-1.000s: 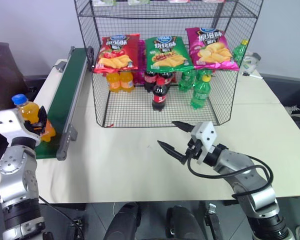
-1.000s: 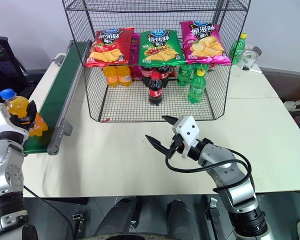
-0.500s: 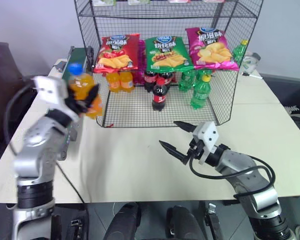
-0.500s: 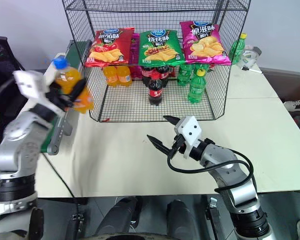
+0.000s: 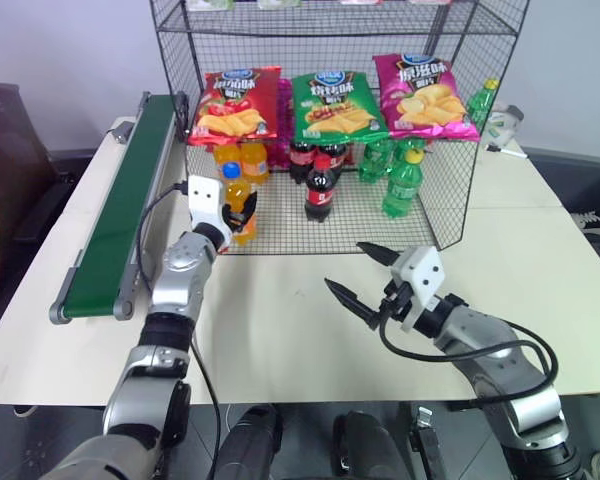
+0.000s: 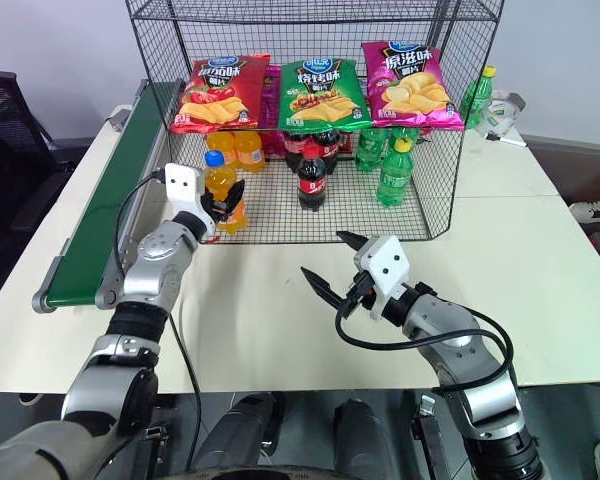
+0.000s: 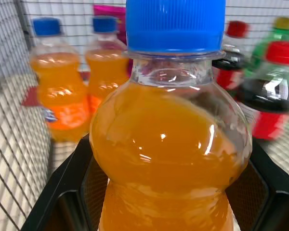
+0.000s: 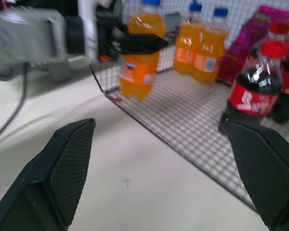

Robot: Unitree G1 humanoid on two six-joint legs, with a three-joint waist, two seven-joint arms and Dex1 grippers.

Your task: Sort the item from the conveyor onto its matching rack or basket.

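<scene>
Left tool (image 5: 232,208) is clenched on the orange bottle (image 5: 239,203), gripping it around the body, well below the blue cap; bottle upright, held clear of any surface as far as the right wrist view shows. A second ago the same bottle was held low at the near end of the belt (image 5: 120,210); half a second ago it was lifted beside the rack's left wall; now it sits at the front-left opening of the rack (image 5: 330,215), over the edge of the grid floor; the carry across is therefore all but done and the belt lies bare.

Two matching orange bottles (image 5: 240,158) stand further back on the left of the rack floor, under the red crisp bag (image 5: 234,104); cola bottles (image 5: 320,180) are in the middle, green bottles (image 5: 398,178) to the right; so the left column is judged the right destination.

Right tool (image 5: 362,275) is released, jaws wide, hovering over the worktop (image 5: 280,330) in front of the rack, in much the same place as before; it plays no part at present.

Remaining, by judgement: ease the bottle inward toward its two mates, lower until the base meets the grid, then let go; risk is a tip-over on the wire floor if released high or tilted.
</scene>
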